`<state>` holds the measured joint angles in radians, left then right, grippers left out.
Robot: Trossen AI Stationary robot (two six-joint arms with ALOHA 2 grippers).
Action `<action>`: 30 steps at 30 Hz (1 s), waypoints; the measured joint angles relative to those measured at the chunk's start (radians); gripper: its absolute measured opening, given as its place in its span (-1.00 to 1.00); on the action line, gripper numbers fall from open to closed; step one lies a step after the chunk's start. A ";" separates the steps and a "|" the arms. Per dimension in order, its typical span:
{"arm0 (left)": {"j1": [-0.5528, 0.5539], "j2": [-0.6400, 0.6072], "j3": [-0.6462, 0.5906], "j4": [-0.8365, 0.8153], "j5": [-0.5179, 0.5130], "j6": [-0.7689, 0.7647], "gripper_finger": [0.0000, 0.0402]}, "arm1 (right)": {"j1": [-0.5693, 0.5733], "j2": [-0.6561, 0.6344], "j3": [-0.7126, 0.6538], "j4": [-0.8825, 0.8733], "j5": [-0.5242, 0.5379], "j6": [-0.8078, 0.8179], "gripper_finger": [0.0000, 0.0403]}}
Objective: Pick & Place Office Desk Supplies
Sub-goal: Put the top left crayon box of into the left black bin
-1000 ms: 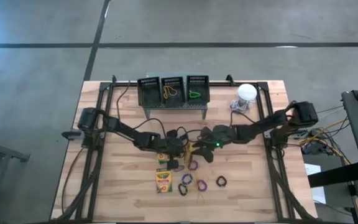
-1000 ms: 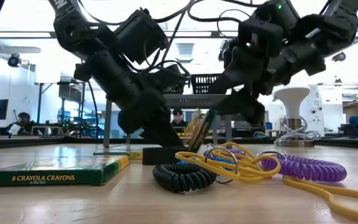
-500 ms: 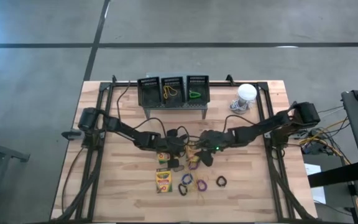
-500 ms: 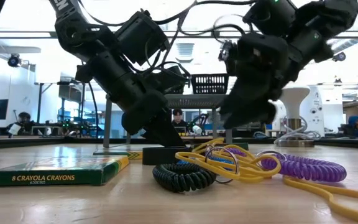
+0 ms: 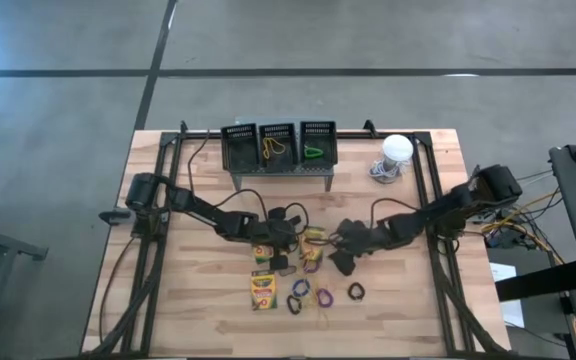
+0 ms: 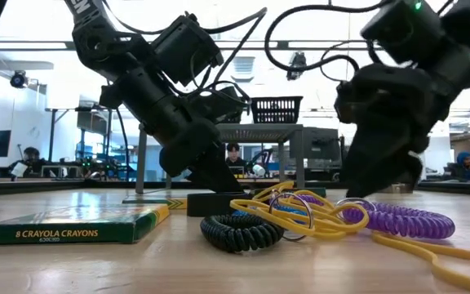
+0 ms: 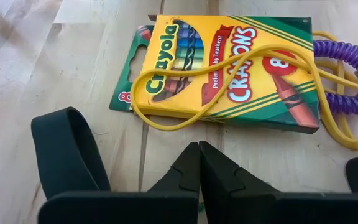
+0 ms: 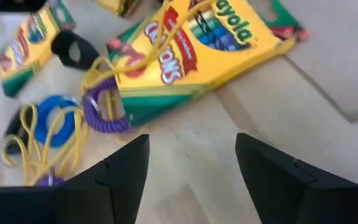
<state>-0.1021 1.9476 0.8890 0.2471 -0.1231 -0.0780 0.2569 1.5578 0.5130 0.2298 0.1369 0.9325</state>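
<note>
crayon box (image 7: 229, 62) lies flat on the table (image 5: 188, 300) at mid-table with a yellow rubber band (image 7: 185, 118) draped over it and a purple coil (image 7: 347, 74) touching its edge. left gripper (image 7: 199, 165), fingers pressed together and holding nothing, sits just beside the box. right gripper (image 8: 191, 162), fingers spread wide and empty, hangs near its other side.

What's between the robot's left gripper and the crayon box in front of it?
Just bare wood. In the left wrist view, the shut left gripper faces the crayon box with only table between them.
</note>
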 joint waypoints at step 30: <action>-0.001 0.005 -0.001 0.070 0.001 0.000 -0.97 | -0.074 0.312 0.089 0.441 -0.026 -0.088 0.30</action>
<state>-0.1032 1.9522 0.8879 0.3170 -0.1223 -0.0779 0.1829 1.8699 0.6020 0.6711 0.1111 0.8445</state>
